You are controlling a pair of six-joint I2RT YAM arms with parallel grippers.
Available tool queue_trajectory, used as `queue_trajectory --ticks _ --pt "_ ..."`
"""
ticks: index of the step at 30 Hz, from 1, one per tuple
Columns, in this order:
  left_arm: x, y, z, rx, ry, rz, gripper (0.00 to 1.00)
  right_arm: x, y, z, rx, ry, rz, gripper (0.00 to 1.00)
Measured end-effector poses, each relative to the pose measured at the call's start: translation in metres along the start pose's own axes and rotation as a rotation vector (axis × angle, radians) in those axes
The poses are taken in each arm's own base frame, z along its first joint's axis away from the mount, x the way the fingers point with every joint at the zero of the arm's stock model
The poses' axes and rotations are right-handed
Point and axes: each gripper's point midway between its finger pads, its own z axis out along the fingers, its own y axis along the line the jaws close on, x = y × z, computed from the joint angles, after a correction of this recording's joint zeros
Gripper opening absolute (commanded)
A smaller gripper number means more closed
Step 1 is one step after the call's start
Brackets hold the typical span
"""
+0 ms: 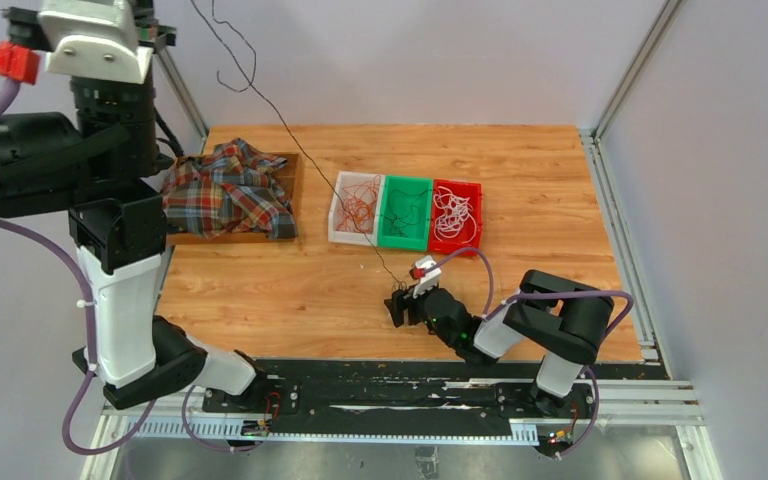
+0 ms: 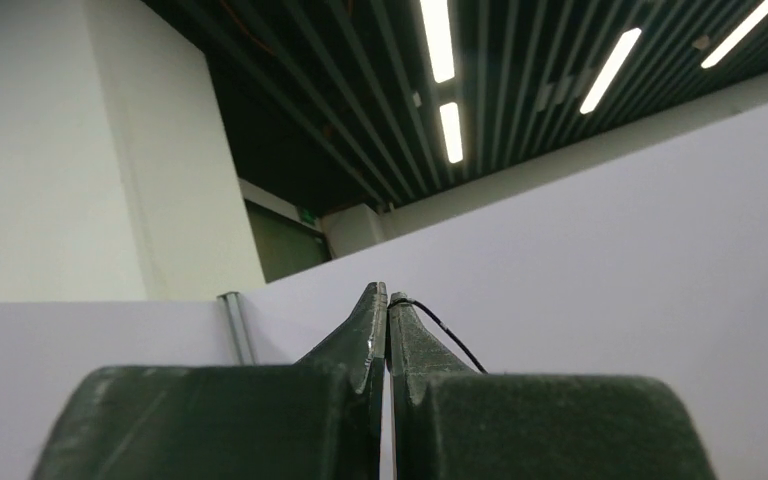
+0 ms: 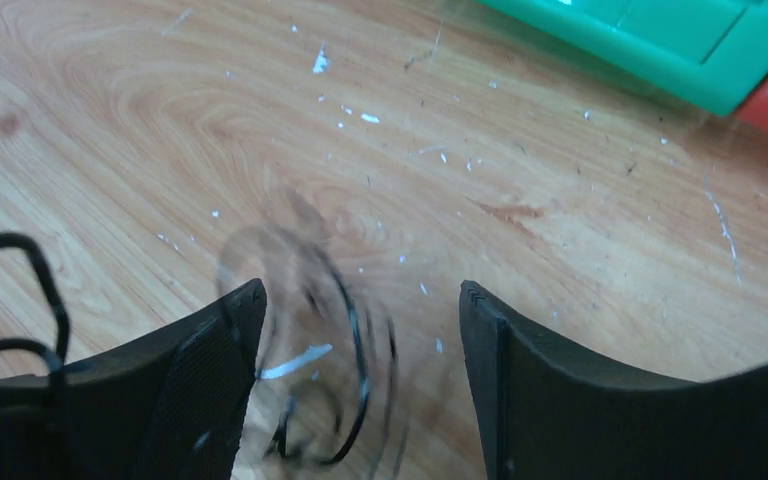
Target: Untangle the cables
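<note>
One wooden counter (image 1: 290,290) carries everything, and the green bin (image 1: 400,232) in its middle serves as the landmark.

Two arms stand at the near edge. The left arm (image 1: 120,300), far left of the green bin, is reared up high, its wrist pointing at the ceiling. The left claw (image 2: 387,300) has its fingers pinched tight together with one black cable (image 2: 450,340) caught at the tips. The right arm (image 1: 550,325) is folded low, its forearm reaching across the counter. The right claw (image 1: 400,305) sits on the near side of the green bin, fingers spread wide and gripping nothing. A blurred coil of the black cable lies on the wood between them.

One plaid cloth (image 1: 228,190) lies heaped on a dark board (image 1: 293,185), well left of the green bin.

Three bins stand in a row, touching: a white bin (image 1: 336,215) on the green bin's left and a red bin (image 1: 475,215) on its right.

The cables come in three colours. Orange-red cables (image 1: 358,205) curl in the white bin, dark cables (image 1: 412,205) lie in the green bin, and white cables (image 1: 452,212) loop in the red bin. The single black cable slants from the top of the overhead view across the white bin, down to the right claw.
</note>
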Motion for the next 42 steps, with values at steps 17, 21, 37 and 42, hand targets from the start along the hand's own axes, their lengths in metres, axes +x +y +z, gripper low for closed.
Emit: queue_trajectory --ticks 17,21,37,42 --pt "-0.012 0.005 -0.011 0.018 -0.040 -0.007 0.00 0.002 -0.001 -0.010 -0.009 -0.024 -0.007 0.70" --pt "-0.006 -0.006 -0.018 0.076 -0.016 -0.003 0.00 -0.030 0.015 -0.011 -0.069 -0.084 -0.018 0.75" --pt "0.012 -0.029 -0.038 0.214 0.065 0.015 0.00 -0.185 0.149 -0.017 -0.520 -0.333 -0.128 0.83" --pt "0.010 -0.033 -0.041 0.238 0.057 0.006 0.00 -0.179 0.171 -0.025 -0.601 -0.323 -0.147 0.84"
